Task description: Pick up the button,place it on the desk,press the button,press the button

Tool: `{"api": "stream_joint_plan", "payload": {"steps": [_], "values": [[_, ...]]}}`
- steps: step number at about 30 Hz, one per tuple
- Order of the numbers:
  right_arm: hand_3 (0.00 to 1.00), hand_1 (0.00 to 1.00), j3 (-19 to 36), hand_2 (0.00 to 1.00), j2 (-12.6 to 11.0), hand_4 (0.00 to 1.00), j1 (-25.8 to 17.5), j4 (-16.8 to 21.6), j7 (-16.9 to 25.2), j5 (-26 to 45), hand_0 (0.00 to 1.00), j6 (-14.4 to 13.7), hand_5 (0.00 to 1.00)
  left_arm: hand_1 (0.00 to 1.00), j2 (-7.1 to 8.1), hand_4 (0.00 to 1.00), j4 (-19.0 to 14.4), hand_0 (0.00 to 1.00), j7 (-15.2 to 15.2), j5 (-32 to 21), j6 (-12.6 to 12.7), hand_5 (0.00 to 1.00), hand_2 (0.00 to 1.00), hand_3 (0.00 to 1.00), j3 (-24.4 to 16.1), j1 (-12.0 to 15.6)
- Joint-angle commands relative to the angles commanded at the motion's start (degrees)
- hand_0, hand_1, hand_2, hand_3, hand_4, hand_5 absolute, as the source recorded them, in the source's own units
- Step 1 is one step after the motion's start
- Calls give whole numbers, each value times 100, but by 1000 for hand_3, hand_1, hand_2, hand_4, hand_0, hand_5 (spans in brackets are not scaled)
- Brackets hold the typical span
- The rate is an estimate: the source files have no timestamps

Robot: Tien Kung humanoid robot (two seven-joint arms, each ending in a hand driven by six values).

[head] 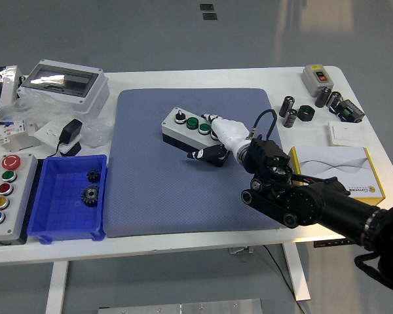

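The grey button box (193,135) lies on the blue mat (150,196) near its middle, turned at an angle, with a black knob, two green buttons and — mostly hidden under the hand — what seems to be a red one at its right end; it looks not yet picked up, so the grasping is the step in hand. The right hand (219,134) lies over that right end, white fingers (213,124) bunched and reaching round the far side, thumb low against the box's near side; it grasps nothing that I can see, though whether a fingertip is truly on the far wall is hidden by the hand itself.

What could go wrong, as I judge it: the box sits loose on soft matting, so a press that comes in slanted rather than straight down may shove or swivel it instead of driving the button; the buttons stand close together, so bunched fingers could catch the green neighbour as well as the intended one; the thumb on the side wall might tip the housing if it squeezes while the fingers push. A second press needs the hand to lift clear first — dragging off sideways would shift the box and spoil the aim.

The left hand is not in view.
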Motion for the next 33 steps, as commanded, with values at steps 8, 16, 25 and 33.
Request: {"api": "stream_joint_plan", "payload": {"steps": [8,16,25,33], "values": [[998,503,-124,796,46,861,10,-154,-167,-293,245,-260,284,630,2,825,0,658,-10,5,-10,264,620,701,14,-15],[941,350,-253,575,73,394,14,-258,-358,-663,126,-428,129,630,8,825,0,658,-26,2,-16,266,620,697,23,-17],[854,324,-297,482,12,297,-7,-164,-360,-813,112,-480,34,631,-2,825,0,658,-35,-7,-18,266,620,697,29,4],[544,285,-191,393,-503,124,-76,523,56,-625,88,-678,2,630,-29,825,0,658,-34,-39,-14,266,620,697,30,34]]}}
